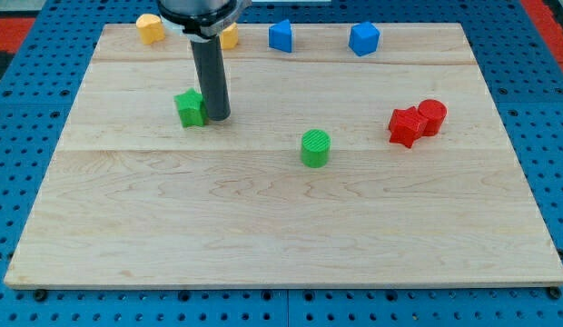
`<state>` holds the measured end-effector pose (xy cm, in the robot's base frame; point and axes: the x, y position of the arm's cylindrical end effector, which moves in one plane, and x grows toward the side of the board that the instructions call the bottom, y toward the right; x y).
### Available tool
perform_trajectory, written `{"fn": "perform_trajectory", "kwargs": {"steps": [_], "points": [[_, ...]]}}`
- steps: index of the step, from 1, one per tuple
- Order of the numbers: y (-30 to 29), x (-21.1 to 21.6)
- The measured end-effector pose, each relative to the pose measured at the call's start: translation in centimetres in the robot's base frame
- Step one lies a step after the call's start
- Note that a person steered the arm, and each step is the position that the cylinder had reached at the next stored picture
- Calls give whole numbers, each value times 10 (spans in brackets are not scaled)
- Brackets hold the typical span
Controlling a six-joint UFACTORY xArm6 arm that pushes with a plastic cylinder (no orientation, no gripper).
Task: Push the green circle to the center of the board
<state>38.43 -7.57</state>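
The green circle (315, 148) is a short green cylinder standing on the wooden board (263, 218), a little right of the board's middle. My rod comes down from the view's top, and my tip (217, 117) rests on the board at the upper left, well to the left of the green circle. A green star-shaped block (191, 108) sits right against the left side of my tip.
A red star-like block (406, 126) and a red cylinder (432, 116) touch each other at the right. Along the top edge sit a yellow block (150, 28), a second yellow block (229, 36) partly behind the rod, and two blue blocks (281, 36) (363, 39).
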Motion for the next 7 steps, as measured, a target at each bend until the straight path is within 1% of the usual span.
{"fn": "perform_trajectory", "kwargs": {"steps": [1, 2, 3, 4, 5, 6, 7], "points": [[88, -19], [139, -5], [140, 66], [164, 82], [129, 98], [46, 71], [26, 37]]}}
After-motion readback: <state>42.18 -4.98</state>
